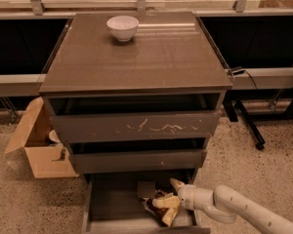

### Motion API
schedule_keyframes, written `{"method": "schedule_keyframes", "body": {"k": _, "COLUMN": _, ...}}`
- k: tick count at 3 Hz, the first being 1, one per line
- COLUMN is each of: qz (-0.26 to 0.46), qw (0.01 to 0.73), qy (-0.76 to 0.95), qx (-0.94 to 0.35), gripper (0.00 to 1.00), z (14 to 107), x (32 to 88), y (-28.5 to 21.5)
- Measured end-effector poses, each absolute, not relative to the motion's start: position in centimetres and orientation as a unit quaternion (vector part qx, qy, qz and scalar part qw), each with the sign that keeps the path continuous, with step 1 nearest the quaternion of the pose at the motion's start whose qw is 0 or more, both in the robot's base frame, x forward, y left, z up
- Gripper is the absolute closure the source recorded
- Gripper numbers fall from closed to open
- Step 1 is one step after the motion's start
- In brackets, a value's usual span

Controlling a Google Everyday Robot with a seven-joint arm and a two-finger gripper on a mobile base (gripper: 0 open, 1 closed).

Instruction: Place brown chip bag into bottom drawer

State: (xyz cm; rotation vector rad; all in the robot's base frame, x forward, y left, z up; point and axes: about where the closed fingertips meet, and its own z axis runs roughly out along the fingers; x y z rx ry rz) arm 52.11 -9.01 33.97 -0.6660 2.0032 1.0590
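Note:
The brown chip bag (157, 207) is a crumpled dark foil bag with cream-yellow ends. It sits inside the open bottom drawer (112, 204), at the right side of its grey floor. My gripper (170, 202) reaches in from the right on a white arm and is right at the bag, touching its right end. The gripper's open fingers show, one lying over the bag.
A small white bowl (122, 27) stands on the cabinet top (136, 57). The scratched drawer (136, 126) and the one below it (136, 160) stick out slightly above the bottom drawer. An open tan cardboard box (39, 147) sits on the floor to the left. A black stand leg (246, 126) is on the right.

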Motion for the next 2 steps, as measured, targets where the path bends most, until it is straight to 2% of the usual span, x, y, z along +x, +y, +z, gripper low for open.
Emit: {"method": "schedule_keyframes", "body": {"k": 2, "qz": 0.407, "qw": 0.411, "qy": 0.779, "qx": -0.241, "gripper": 0.0, "z": 35.6, "x": 49.6, "y": -11.5}}
